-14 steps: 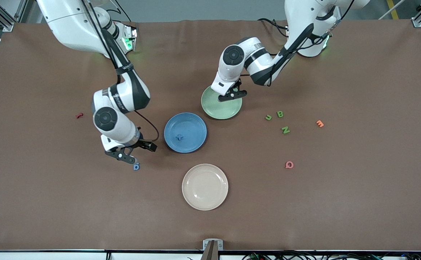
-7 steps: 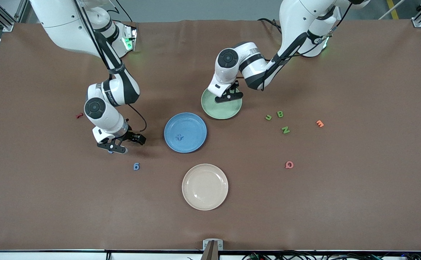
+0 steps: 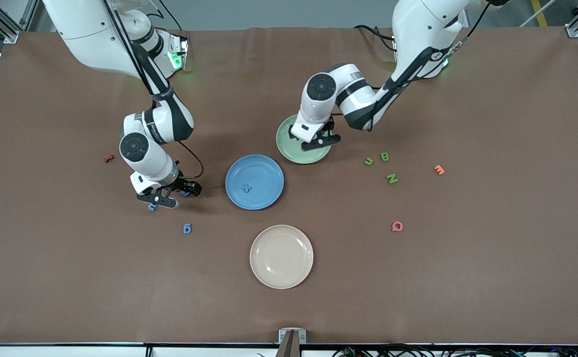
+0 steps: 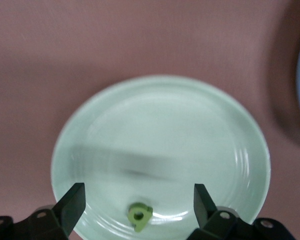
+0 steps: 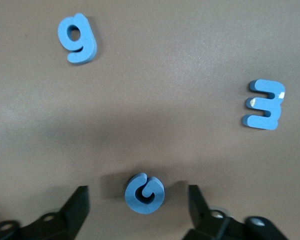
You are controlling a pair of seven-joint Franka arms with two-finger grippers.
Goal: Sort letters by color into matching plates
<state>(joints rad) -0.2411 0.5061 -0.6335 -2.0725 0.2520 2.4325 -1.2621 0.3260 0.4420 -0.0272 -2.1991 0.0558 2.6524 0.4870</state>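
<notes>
Sorting runs on both arms; left gripper (image 4: 139,200), jaws apart, hangs over the pale green round plate (image 3: 289,148) with a small green foam letter (image 4: 139,216) lying in it; right gripper (image 5: 139,202), jaws apart, straddles a curled blue foam letter (image 5: 144,193) on the brown surface (image 3: 417,277), needing descent and closing, then carriage to the blue round plate (image 3: 254,182).

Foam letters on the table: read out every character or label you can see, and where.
"J", "B", "N": small green foam letters, on the brown table.
"E": orange foam letter.
"Q": pink foam letter.
"g", "3", "G": blue foam letters, on the table.
"+": blue foam piece in the round blue plate.
Red foam piece, arm lettering: too small to read.
</notes>
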